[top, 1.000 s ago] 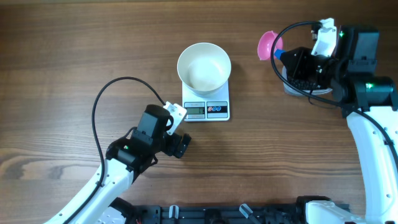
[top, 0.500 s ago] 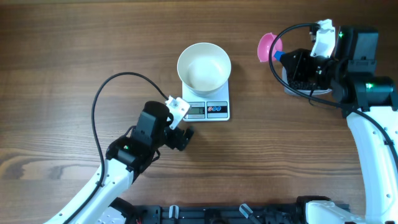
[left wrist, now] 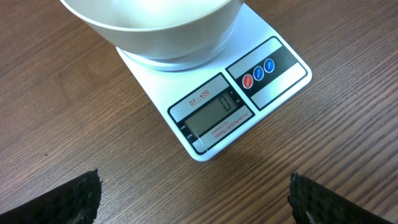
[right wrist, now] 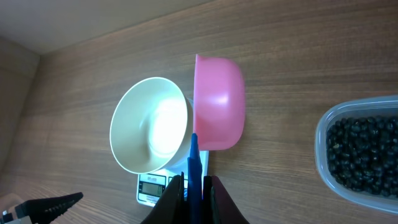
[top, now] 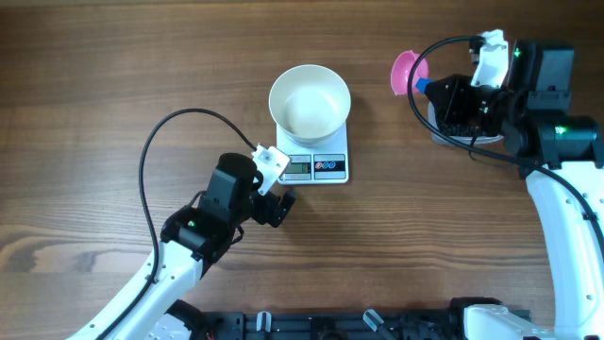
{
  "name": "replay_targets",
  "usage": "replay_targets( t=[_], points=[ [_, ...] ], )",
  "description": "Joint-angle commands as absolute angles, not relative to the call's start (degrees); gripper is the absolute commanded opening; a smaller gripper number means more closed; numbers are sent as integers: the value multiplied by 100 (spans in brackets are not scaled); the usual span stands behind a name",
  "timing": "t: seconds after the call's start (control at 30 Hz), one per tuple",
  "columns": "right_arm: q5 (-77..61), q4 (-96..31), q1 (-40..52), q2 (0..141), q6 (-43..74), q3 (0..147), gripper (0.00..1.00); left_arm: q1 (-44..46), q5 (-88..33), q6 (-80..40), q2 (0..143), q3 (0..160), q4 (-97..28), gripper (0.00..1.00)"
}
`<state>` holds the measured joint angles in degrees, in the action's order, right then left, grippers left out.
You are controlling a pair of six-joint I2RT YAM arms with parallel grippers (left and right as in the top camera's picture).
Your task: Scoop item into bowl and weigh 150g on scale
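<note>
left fingers point(left wrist: 78, 200) spread wide by scale point(left wrist: 211, 118), right fingers point(right wrist: 176, 202) pinching pink scoop point(right wrist: 217, 106) handle, bowl point(right wrist: 134, 134) atop scale, clear tub point(right wrist: 321, 140) of beans point(right wrist: 364, 155) nearby

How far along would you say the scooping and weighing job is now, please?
Done: the round white bowl sits on the small white digital scale, whose display reads zero. In hand: the right gripper is shut on the blue handle of the pink plastic scoop, near the clear tub of black beans. Left to do: the bowl is empty, so all scooping and weighing.
</note>
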<state>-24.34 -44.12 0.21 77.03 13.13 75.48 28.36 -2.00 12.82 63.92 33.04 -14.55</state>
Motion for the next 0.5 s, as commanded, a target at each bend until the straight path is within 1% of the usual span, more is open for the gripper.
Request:
replay_targets(
  t=[0.0,0.47],
  points=[
    [-2377,-4431,12,7706,1194,7601,4,2783,-165,1350,6392,3284,-1455,100],
    [-2377,-4431,12,7706,1197,7601,4,2783,-165,1308,6392,3284,-1457,100]
  ],
)
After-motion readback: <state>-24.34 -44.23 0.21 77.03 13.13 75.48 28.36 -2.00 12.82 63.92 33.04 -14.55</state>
